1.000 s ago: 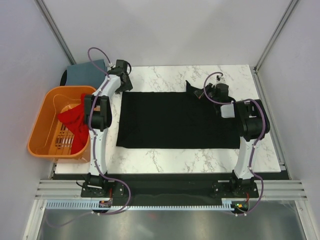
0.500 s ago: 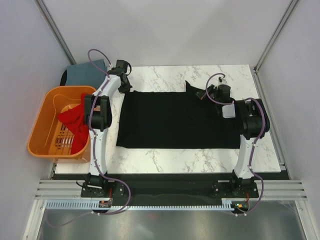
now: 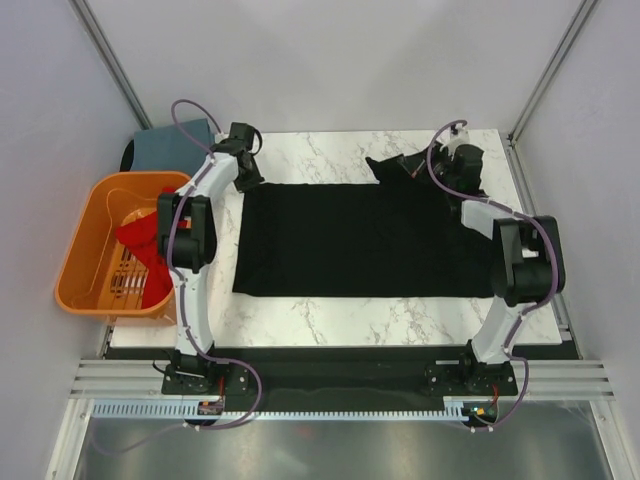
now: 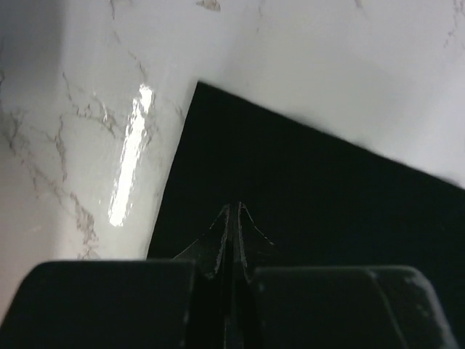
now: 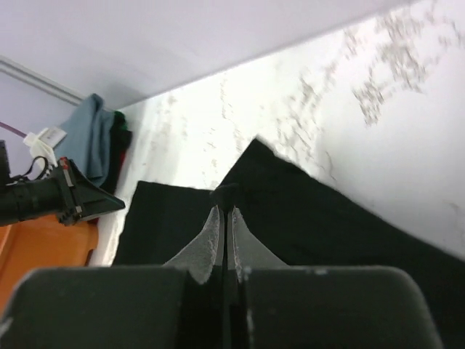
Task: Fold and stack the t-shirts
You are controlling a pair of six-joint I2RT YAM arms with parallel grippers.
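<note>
The large black t-shirt (image 3: 360,240) lies spread flat across the marble table (image 3: 330,320). My left gripper (image 3: 250,176) sits at the shirt's far left corner, its jaws shut on the black cloth (image 4: 305,211) with the tips (image 4: 234,208) pressed low on it. My right gripper (image 3: 428,168) is at the far right corner, shut on a pinch of the black t-shirt (image 5: 305,211), which rises in a peak there (image 3: 392,168). The red t-shirt (image 3: 140,245) lies inside the basket. The blue-grey t-shirt (image 3: 170,148) lies folded at the back left.
The orange slotted basket (image 3: 85,260) stands off the table's left edge. Grey walls and metal frame posts close in the back and sides. The right wrist view shows the blue-grey t-shirt (image 5: 91,138) and the left arm's wrist (image 5: 51,196) far off.
My left gripper has shut on the shirt's far left corner. My right gripper has moved back and to the right, drawing the shirt's far right corner with it.
</note>
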